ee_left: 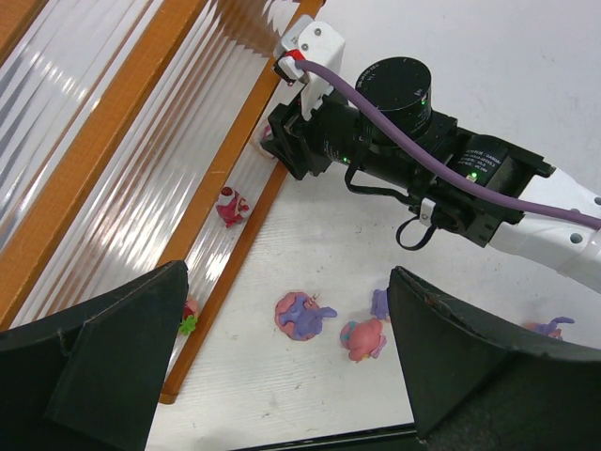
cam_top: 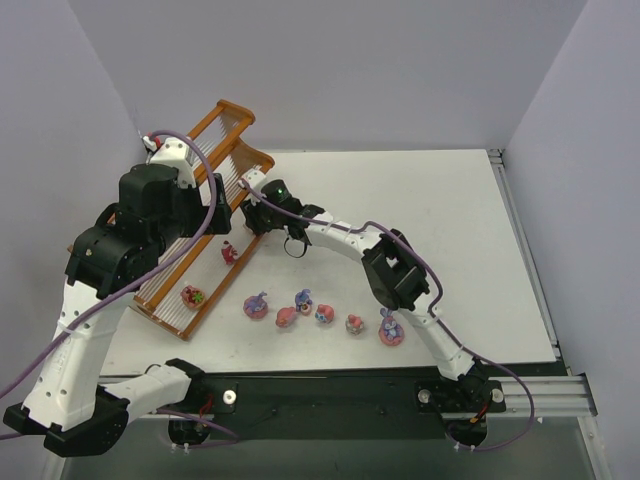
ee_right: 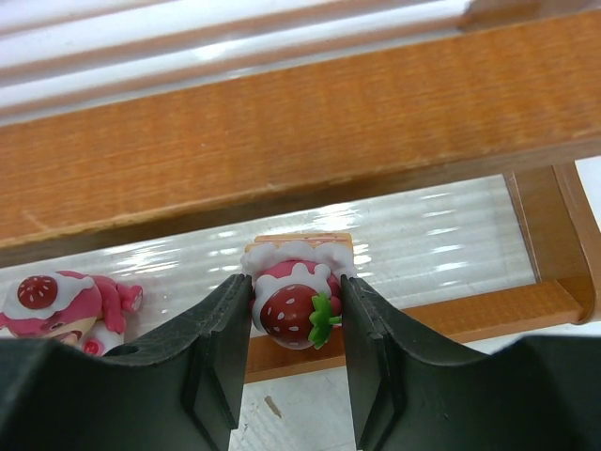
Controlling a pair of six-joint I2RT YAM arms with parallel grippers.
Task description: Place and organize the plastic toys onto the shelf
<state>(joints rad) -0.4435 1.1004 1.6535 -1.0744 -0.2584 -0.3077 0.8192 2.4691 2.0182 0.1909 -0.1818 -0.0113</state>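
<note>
The shelf (cam_top: 232, 118) stands at the left, its tiers partly hidden by my left arm. My right gripper (ee_right: 296, 310) is shut on a strawberry cake toy (ee_right: 299, 299) and holds it over the lowest tier (ee_right: 423, 235), just behind the front rail. It shows at the shelf's edge in the top view (cam_top: 250, 212). A pink and red toy (ee_right: 56, 301) sits on that tier to its left. Two toys (cam_top: 229, 252) (cam_top: 192, 296) are on the lowest tier. Several toys lie in a row on the table (cam_top: 256, 305) (cam_top: 324, 314) (cam_top: 390, 330). My left gripper (ee_left: 300, 376) is open and empty, high above the table.
The right arm (ee_left: 441, 160) stretches across the table to the shelf. A purple and pink toy (ee_left: 300, 313) and a pink one (ee_left: 364, 338) lie below my left fingers. Grey walls stand behind and on both sides. The table's black front edge (cam_top: 330, 385) is near.
</note>
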